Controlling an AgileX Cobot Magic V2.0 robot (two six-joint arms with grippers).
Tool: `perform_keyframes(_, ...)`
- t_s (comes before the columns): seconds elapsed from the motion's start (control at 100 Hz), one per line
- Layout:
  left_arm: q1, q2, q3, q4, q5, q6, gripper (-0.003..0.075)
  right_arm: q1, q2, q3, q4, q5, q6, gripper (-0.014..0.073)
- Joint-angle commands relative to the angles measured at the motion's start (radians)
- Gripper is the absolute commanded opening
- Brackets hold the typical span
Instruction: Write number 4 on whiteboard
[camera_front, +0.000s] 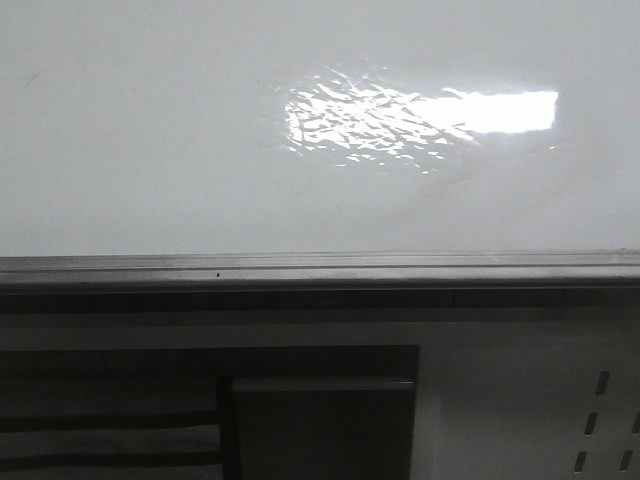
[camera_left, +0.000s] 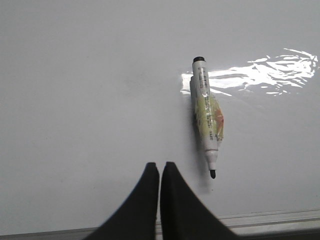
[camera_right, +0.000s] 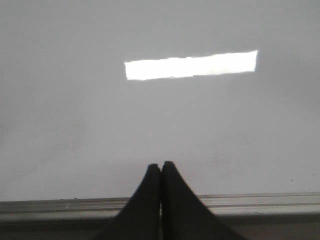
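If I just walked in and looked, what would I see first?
Probably the bright, rippled patch of light shining on the big whiteboard. Next, the uncapped marker stuck tip down on the upright board, seen in the left wrist view, beside and apart from the left gripper, whose black fingers are pressed together. The right gripper is shut too, holding nothing. No number shows on the board.

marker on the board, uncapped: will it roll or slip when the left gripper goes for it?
Probably rolls: the marker has a round barrel and is stuck tip down on the upright, glossy whiteboard, so a sideways nudge could send it off. Its wrapped middle may give better grip than bare plastic. Likely stiff and light. The bare tip could smear the board if dragged.
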Motion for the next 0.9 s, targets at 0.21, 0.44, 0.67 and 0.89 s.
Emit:
perform_keyframes(0.21,0.002,-0.028,0.027,-0.008,-0.078,-0.012,-0.0020,-0.006,-0.024,0.020,-0.006,-0.088,-0.007,-0.0072)
perform_keyframes(0.44,0.002,-0.028,0.027,-0.008,-0.078,-0.012,-0.0020,-0.006,-0.024,0.020,-0.006,-0.088,-0.007,-0.0072)
perform_keyframes(0.67,0.002,-0.028,0.027,-0.008,-0.088,-0.012,-0.0020,-0.006,-0.024,0.020,-0.006,-0.088,-0.007,-0.0072)
perform_keyframes(0.89,0.002,-0.028,0.027,-0.033,-0.098,-0.012,-0.0020,-0.006,-0.024,0.020,-0.028,-0.092,-0.007,-0.0072)
